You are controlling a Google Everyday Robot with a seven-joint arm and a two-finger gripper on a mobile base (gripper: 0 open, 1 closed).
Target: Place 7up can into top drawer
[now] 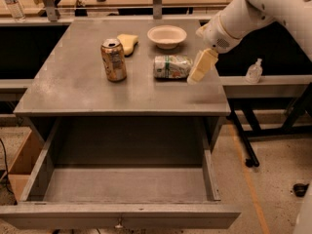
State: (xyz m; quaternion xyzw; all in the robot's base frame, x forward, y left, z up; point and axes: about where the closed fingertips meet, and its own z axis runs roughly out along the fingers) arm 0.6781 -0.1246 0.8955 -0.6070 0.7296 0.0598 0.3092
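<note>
Grey counter [68, 89], fallen 7up can [171, 66], and a robot gripper [195, 74] closing the gap.

The dented can lies on its side near the counter's right edge, between a white bowl [166, 35] behind it and the cream-coloured gripper just beside its right end, apparently not touching. Whether the gripper is spread or closed cannot be told from this angle. An upright orange-brown can [113, 60] stands to the left near a yellow sponge [127, 43]. Below, the top drawer [73, 217] stands pulled fully open.
</note>
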